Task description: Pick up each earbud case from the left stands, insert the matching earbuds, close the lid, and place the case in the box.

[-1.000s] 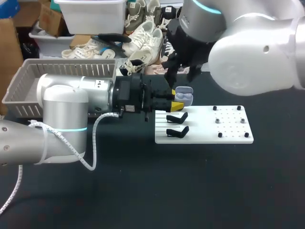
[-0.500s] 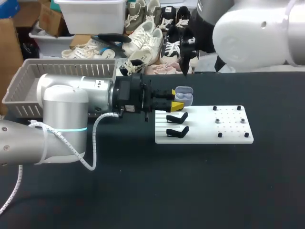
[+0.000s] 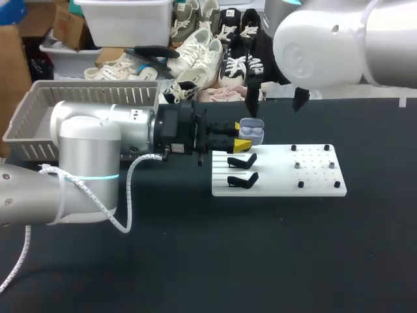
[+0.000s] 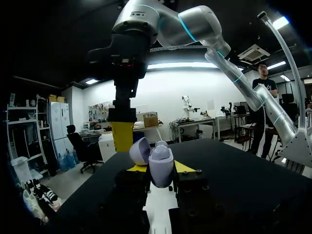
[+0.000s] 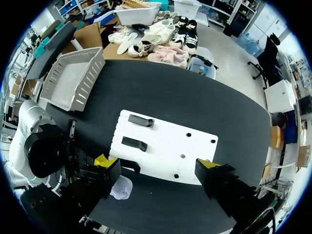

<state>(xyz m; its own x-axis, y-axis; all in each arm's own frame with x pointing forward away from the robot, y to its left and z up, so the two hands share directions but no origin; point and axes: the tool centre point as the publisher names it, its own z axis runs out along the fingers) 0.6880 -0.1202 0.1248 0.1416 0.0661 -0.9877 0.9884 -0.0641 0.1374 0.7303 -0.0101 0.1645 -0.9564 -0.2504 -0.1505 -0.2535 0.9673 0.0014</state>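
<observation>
Lilac earbud case (image 4: 161, 168), lid open, earbuds (image 3: 253, 135) inside, in left end effector (image 4: 160, 167)

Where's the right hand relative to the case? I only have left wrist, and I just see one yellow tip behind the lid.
Observer: The head view shows the right hand raised over the white board's far edge. One finger hangs just above the earbud case and looks clear of it.
Operator: Open or shut?
Observer: Open. In the right wrist view both its yellow tips are spread wide, with nothing gripped between them.
Operator: Other stands loaded?
Observer: No. The black stand next to the case and the nearer black stand are both bare.
</observation>
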